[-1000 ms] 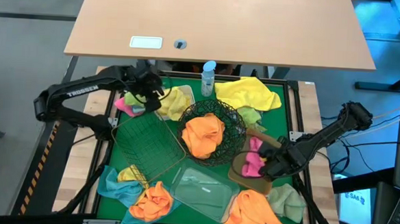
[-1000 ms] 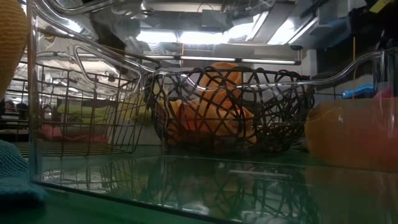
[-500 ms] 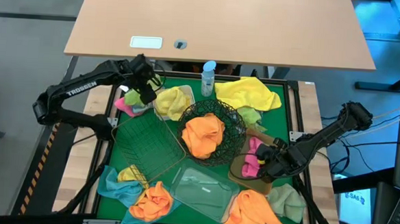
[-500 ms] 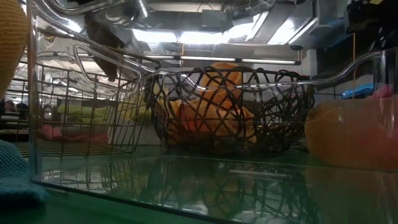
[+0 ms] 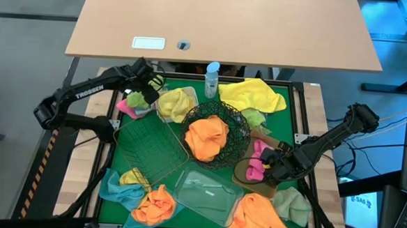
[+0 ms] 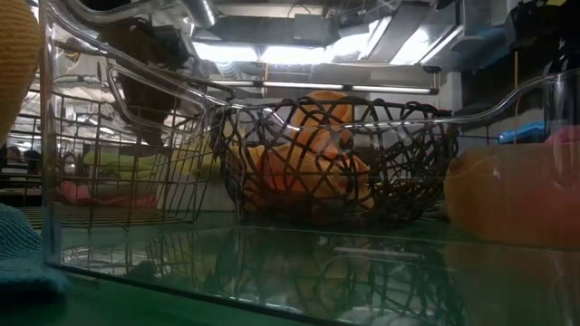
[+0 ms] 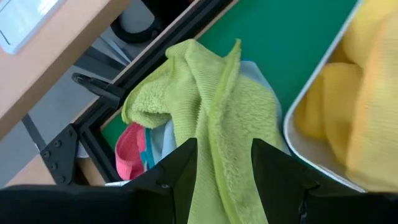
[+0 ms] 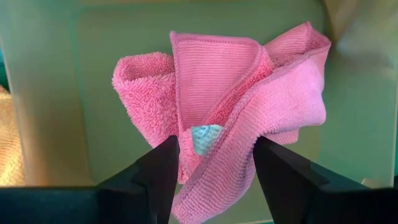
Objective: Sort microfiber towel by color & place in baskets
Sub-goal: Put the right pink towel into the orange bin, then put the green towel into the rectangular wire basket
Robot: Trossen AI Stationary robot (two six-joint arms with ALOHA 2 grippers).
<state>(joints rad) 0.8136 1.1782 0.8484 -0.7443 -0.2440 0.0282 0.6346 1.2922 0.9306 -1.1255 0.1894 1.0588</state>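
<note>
the pink towel (image 8: pixel 224 99) lies crumpled in the tan tray (image 5: pixel 244 177), at the right of the green mat (image 5: pixel 279 128). my right pincer (image 8: pixel 211 163) sits just above it with its fingers spread to either side of the folds; nothing is pinched, so i judge this cloth delivered.

my left pincer (image 7: pixel 219 171) hangs at the far left corner of the mat, fingers spread and empty, directly over a pale green towel (image 7: pixel 211 106) that is draped on a pink one (image 7: pixel 129 152) and a bit of light blue. i judge that heap to be the next pick, and the green sits on top, so it comes first.

beside that heap the small white tub (image 5: pixel 163 116) holds yellow cloth. the round black wire bowl (image 5: pixel 239 127) holds orange towels (image 5: pixel 208 136). the rectangular wire basket (image 5: pixel 149 146) and the clear plastic tray (image 5: pixel 210 194) appear to hold no cloth.

unsorted: a large yellow towel (image 5: pixel 255 94) at the far edge, orange towels at the near left (image 5: pixel 155 204) and near right (image 5: pixel 255 213), a light blue towel (image 5: pixel 116 187) at the near left and a pale green one (image 5: pixel 295 205) at the near right. sorting is well short of complete.
</note>
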